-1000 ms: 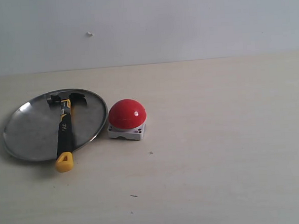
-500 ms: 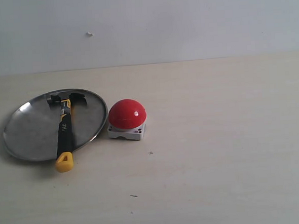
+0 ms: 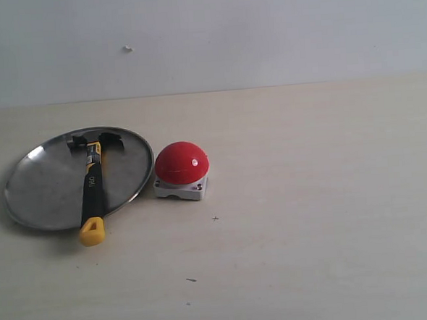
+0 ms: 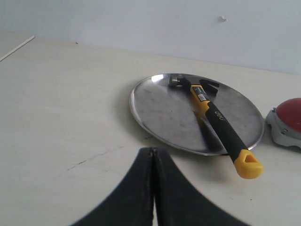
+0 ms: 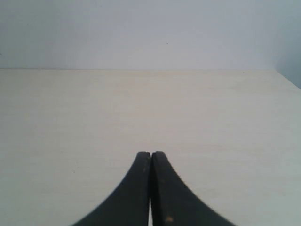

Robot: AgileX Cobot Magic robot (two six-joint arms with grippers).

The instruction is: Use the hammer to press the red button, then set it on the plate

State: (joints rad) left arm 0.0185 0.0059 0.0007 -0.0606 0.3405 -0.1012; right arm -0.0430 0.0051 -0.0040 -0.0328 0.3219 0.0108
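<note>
The hammer [image 3: 93, 188] lies on the silver plate [image 3: 45, 188] at the left; its dark head rests near the far rim and its yellow end hangs over the near rim. Just right of the plate sits the red button [image 3: 181, 163] on its grey base. No gripper shows in the exterior view. In the left wrist view my left gripper [image 4: 153, 151] is shut and empty, well short of the plate [image 4: 160, 101] and the hammer [image 4: 221, 123]; the button [image 4: 289, 113] is at the frame's edge. My right gripper [image 5: 151, 154] is shut over bare table.
The pale wooden table [image 3: 310, 197] runs back to a plain white wall [image 3: 264, 33]. A few small dark specks [image 3: 190, 279] lie on the table in front of the button. The right wrist view holds only table and wall.
</note>
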